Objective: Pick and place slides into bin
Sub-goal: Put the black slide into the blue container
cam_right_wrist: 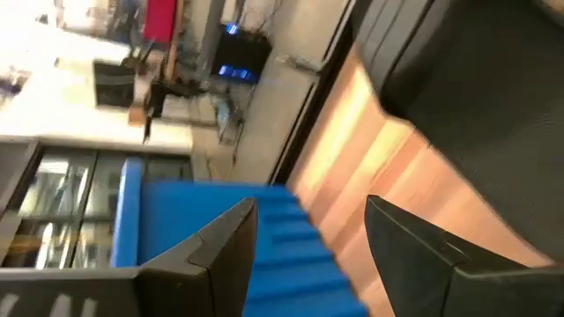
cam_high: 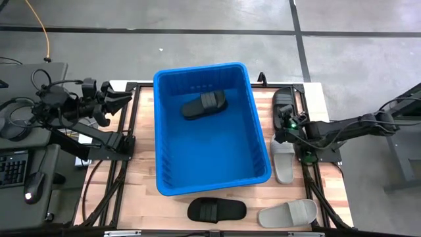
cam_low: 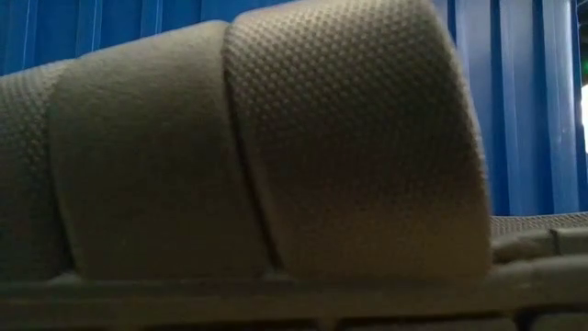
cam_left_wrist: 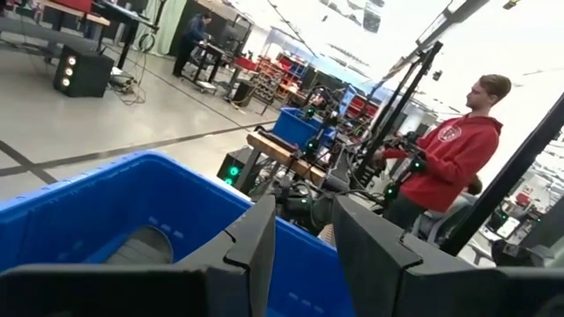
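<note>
The blue bin (cam_high: 172, 178) stands mid-table with one black slide (cam_high: 204, 104) lying on its floor. A black slide (cam_high: 284, 104) and a light grey slide (cam_high: 283, 160) lie right of the bin. Another black slide (cam_high: 217, 210) and a grey slide (cam_high: 288, 212) lie on the table near the front edge. My right gripper (cam_high: 281, 125) is open and empty over the table, beside the far-right black slide (cam_right_wrist: 476, 97). My left gripper (cam_high: 123, 99) is open and empty, left of the bin's far left corner (cam_left_wrist: 115, 189). A slide's wide textured strap (cam_low: 257, 147) fills the low view.
The bin's tall walls (cam_low: 514, 92) stand between the two arms. A narrow strip of wooden table (cam_right_wrist: 370, 167) lies between the bin and the right-hand slides. A person in a red hoodie (cam_left_wrist: 449, 158) stands in the room beyond the table.
</note>
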